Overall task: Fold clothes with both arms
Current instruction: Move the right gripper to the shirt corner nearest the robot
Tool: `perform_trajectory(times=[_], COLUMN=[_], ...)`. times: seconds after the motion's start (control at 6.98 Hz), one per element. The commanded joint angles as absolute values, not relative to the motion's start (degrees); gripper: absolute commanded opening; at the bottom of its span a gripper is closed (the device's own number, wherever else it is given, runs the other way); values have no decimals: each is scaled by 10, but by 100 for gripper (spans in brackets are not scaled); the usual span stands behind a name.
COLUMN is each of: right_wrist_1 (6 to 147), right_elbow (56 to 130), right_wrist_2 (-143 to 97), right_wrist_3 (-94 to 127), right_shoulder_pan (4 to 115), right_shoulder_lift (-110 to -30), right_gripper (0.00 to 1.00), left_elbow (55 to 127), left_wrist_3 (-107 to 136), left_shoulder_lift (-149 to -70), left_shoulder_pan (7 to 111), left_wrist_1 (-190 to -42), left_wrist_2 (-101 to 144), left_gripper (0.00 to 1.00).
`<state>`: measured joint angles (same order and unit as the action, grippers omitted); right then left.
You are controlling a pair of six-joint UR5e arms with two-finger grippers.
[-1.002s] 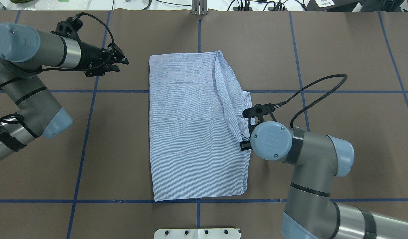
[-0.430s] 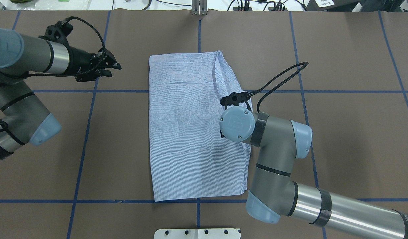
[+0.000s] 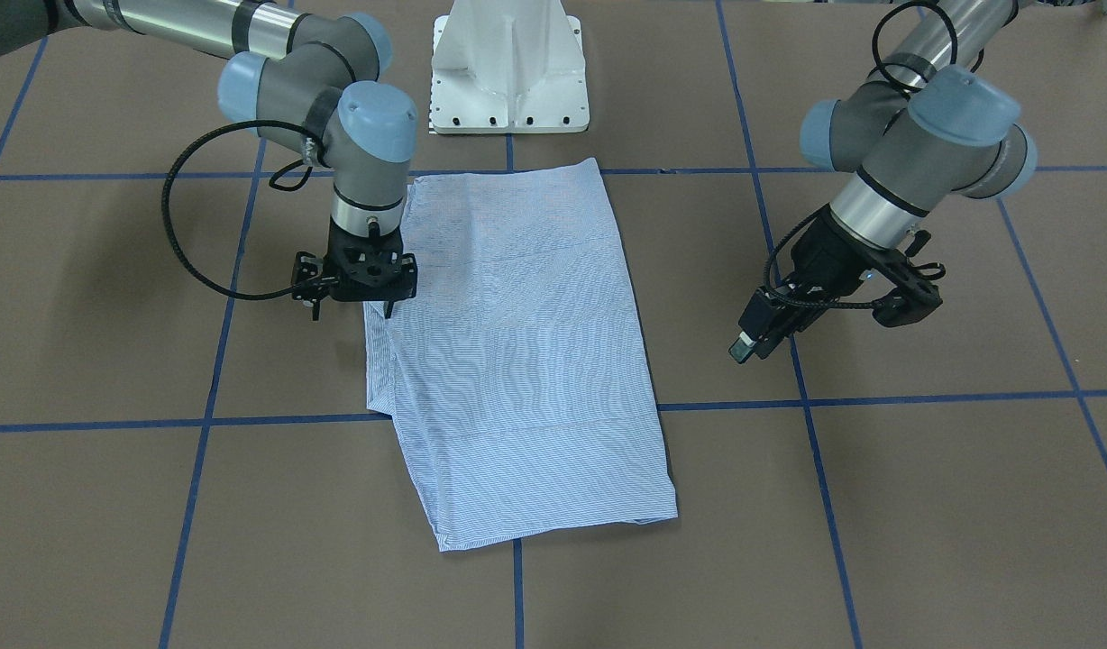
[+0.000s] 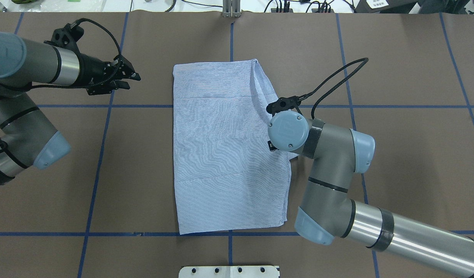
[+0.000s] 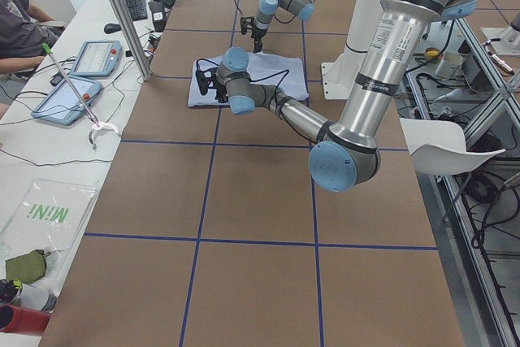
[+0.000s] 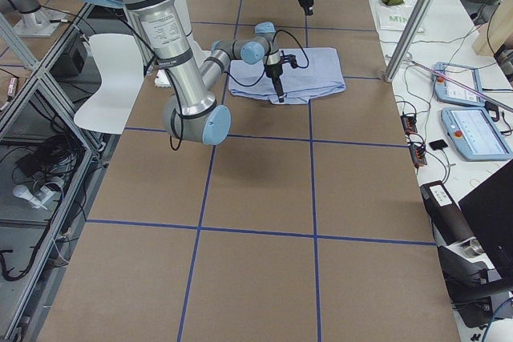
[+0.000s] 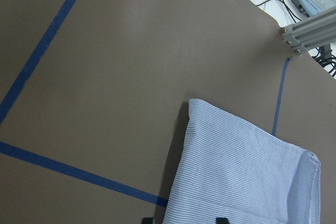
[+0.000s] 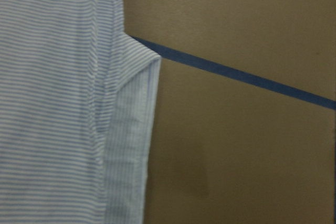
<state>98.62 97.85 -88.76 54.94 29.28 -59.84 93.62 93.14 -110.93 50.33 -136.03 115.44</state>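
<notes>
Hovering over the 3 o'clock edge of the shirt (image 4: 221, 154) in the overhead view, the right gripper (image 3: 352, 311) points down, its fingers (image 3: 389, 309) spread wide, gripping nothing as far as I can tell. Shirt lies flat in the middle of the table (image 4: 376, 58) as a long rectangle, with loose layers bunched along that same edge. Left gripper (image 4: 127, 80) is off the cloth toward 10 o'clock, well apart, fingers parted and empty. Likely step: tidy that edge, then halve the rectangle. Pinch all layers together, bring left to the opposite edge, lift both level so nothing skews
</notes>
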Motion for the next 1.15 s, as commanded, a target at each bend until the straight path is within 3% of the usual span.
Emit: perform_trajectory(times=[0.0,0.43,0.72,1.0], right_wrist_1=[987,969,920,920], right_elbow=[1022,1093,1098,1116], right_wrist_2=[-935,-956,-859,-830], right_wrist_3=[548,895,1172,1242], right_shoulder_pan=[322,273,182,138], right_shoulder_lift=[-624,-623,-630,-641], right_gripper=[100,100,100,100], left_elbow=[936,940,940,940], left_wrist_3=[931,931,931,931], left_shoulder_lift=[-1111,-1111,-1109,-1108], left_shoulder_pan=[524,525,525,525], left_wrist_1=[-1355,-1352,-1352,-1353], left_wrist_2=[1178,1179,1179,1179], left_gripper=[49,49,49,49])
